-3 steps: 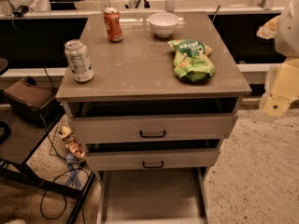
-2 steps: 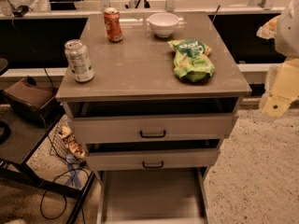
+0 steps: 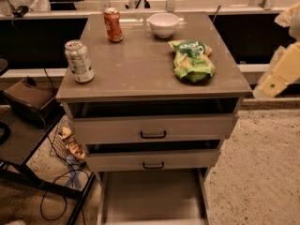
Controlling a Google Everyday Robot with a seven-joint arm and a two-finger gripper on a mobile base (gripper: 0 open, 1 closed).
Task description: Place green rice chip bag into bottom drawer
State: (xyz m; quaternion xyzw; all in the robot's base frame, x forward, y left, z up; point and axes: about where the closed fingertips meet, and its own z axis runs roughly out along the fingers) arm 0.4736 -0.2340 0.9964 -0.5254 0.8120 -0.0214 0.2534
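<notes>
Claw (image 3: 273,80) at right edge, apart from green rice chip bag (image 3: 192,61); openness unclear

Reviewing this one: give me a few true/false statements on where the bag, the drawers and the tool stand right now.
1. The green rice chip bag lies on the cabinet top. True.
2. The bottom drawer is closed. False: it is pulled out.
3. The tool holds the bag. False: it hangs right of the cabinet, apart from the bag.
4. A white bowl stands at the back of the top. True.
5. Both cans lie on their sides. False: the silver can and the orange can stand upright.
</notes>
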